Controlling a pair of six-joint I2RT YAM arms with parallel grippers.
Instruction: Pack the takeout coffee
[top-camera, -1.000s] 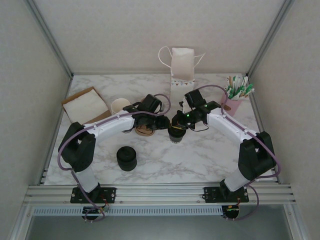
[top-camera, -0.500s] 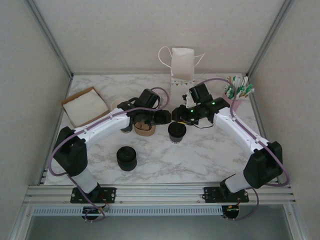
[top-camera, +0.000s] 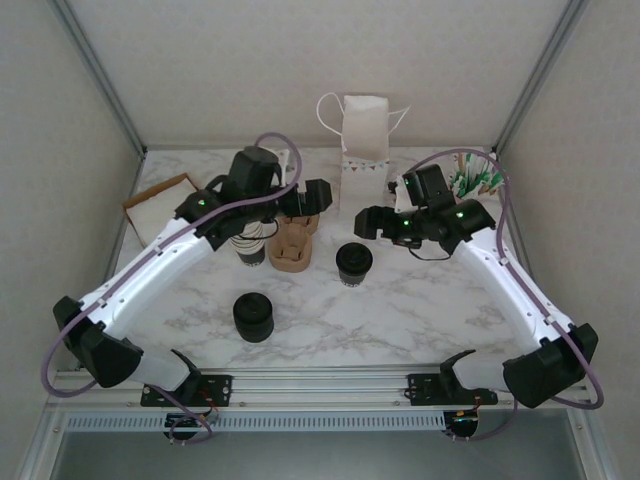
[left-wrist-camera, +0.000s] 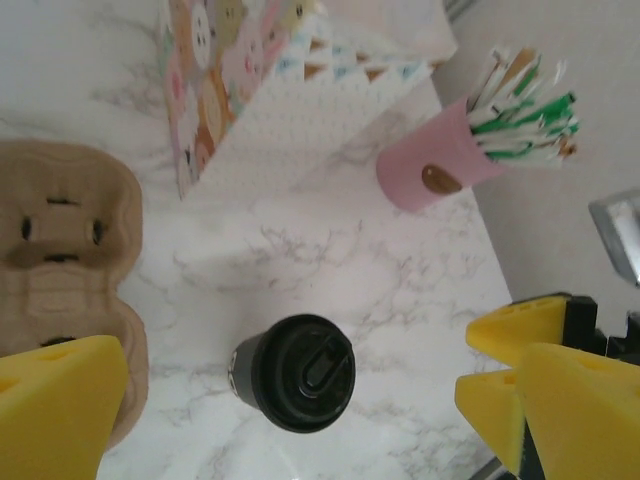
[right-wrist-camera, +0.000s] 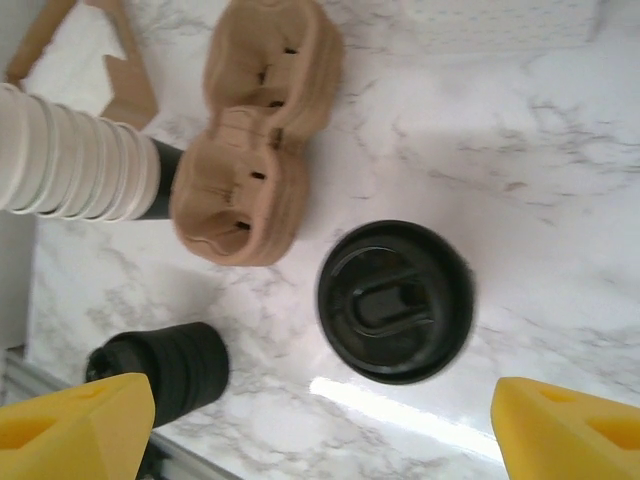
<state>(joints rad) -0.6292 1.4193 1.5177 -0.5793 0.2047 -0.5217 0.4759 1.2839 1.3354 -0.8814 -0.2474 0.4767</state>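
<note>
The takeout coffee, a dark paper cup with a round black lid, stands upright on the marble table, free of both grippers. My left gripper hovers above and behind it, open. In the left wrist view the coffee sits far below, between the wide-apart yellow fingers. My right gripper hangs just behind and to the right of the cup, also open. The right wrist view looks straight down on the lid, with nothing between the fingertips.
A brown pulp cup carrier lies just left of the coffee. A lidless cup stack lies beside it and a black lid stack stands near the front. A patterned paper bag, a pink cup of sticks and a napkin box line the back.
Both grippers were close around the coffee a second ago. They have lifted and drawn apart, the left one back and left, the right one to the right. The cup stays put.
</note>
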